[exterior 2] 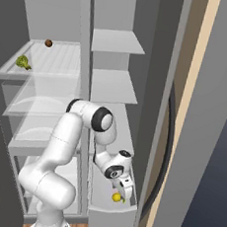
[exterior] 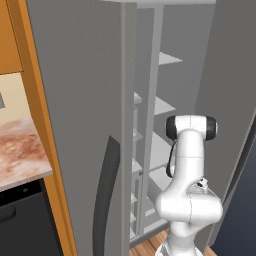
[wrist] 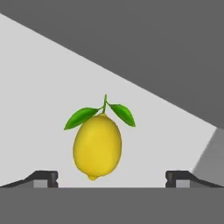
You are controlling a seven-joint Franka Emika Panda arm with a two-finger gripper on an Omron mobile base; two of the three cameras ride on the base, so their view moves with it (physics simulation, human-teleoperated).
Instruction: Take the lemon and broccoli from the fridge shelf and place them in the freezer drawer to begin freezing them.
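- My claw is spread wide, one dark fingertip at each lower corner of the hand view, and nothing is pinched between them.
- The lemon sits in the gap, clear of both fingertips, lying on the pale grey floor of the freezer drawer.
- It is bright yellow, with a short green stem and two green leaves on the end pointing away from me.
- Behind it the drawer floor meets a darker grey wall that runs slantwise across the hand view.
- From the right base view, my claw points down into the drawer at the bottom right of the open fridge, and the lemon lies just beneath it.
- My white arm bends up from the lower left and folds over to reach down there.
- Up high on the left, the broccoli rests near the left front edge of the top fridge shelf, well apart from me.
- A small brown round thing sits further back on that same shelf.
- More clear shelves stack below it, and plain grey shelves line the right side.
- In the left base view my arm stands before the open fridge, with the grey door on the left.
- Beyond the door are an orange cabinet edge and a reddish marbled counter.
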